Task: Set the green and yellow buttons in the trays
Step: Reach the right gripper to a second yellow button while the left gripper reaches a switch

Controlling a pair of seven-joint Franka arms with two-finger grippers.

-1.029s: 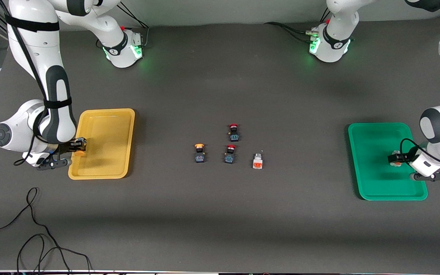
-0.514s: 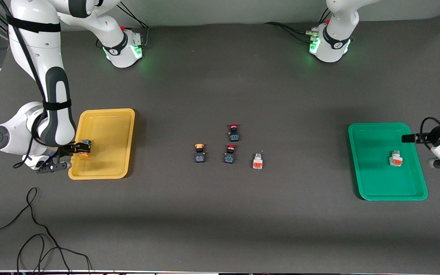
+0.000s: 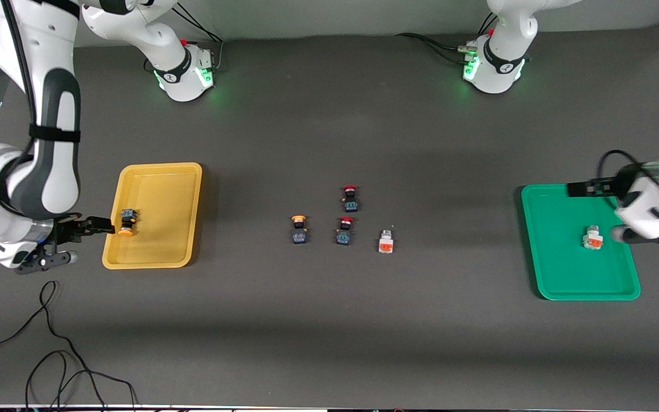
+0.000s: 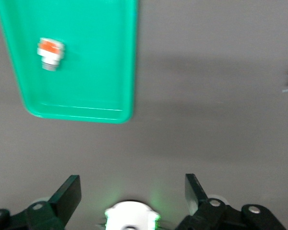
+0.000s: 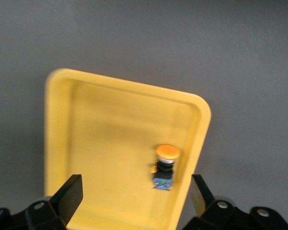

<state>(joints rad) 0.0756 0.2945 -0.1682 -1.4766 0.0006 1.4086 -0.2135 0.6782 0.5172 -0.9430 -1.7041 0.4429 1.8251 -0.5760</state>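
Note:
A yellow-capped button (image 3: 127,222) (image 5: 165,165) lies free in the yellow tray (image 3: 163,194) (image 5: 110,134). My right gripper (image 3: 99,225) (image 5: 137,194) is open just outside that tray's rim, at the right arm's end of the table. A white button with an orange face (image 3: 592,238) (image 4: 50,52) rests in the green tray (image 3: 558,263) (image 4: 96,72). My left gripper (image 3: 586,187) (image 4: 132,191) hangs open and empty over that tray's rim. On the table's middle lie another yellow-capped button (image 3: 299,229) and another white button (image 3: 385,242).
Two dark switches with red caps (image 3: 350,198) (image 3: 345,230) sit among the middle buttons. A black cable (image 3: 49,343) loops on the table near the front camera at the right arm's end. The arm bases (image 3: 183,71) (image 3: 492,66) stand farthest from the camera.
My right gripper opened, let the yellow-capped button go in the yellow tray and drew back off the rim. My left gripper lifted away from the white button toward the green tray's rim.

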